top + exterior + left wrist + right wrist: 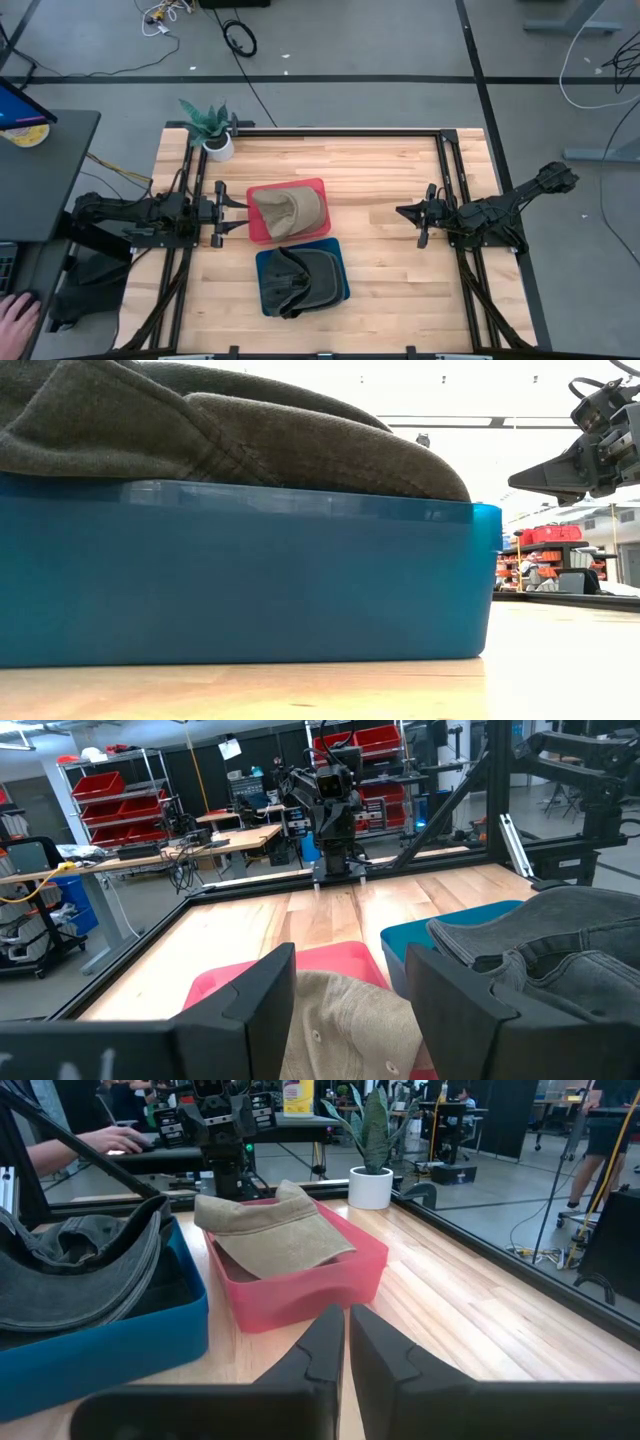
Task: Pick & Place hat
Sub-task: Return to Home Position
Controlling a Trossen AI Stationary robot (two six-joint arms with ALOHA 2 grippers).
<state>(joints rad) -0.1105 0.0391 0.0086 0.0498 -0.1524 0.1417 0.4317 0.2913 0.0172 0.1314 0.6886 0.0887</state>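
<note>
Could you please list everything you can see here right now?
table: one, light wood.
pink bin: one, pink, mid-table.
brown cap: at least one, tan, in pink bin.
blue bin: one, blue, beside pink bin.
dark caps: number unclear, grey-black, piled in blue bin.
potted plant: one, green, white pot, corner near left arm.
person's hand: one, beyond table's left side.
left pincer: dark, open, at pink bin's edge.
right pincer: dark, shut, above bare table, right side.
</note>
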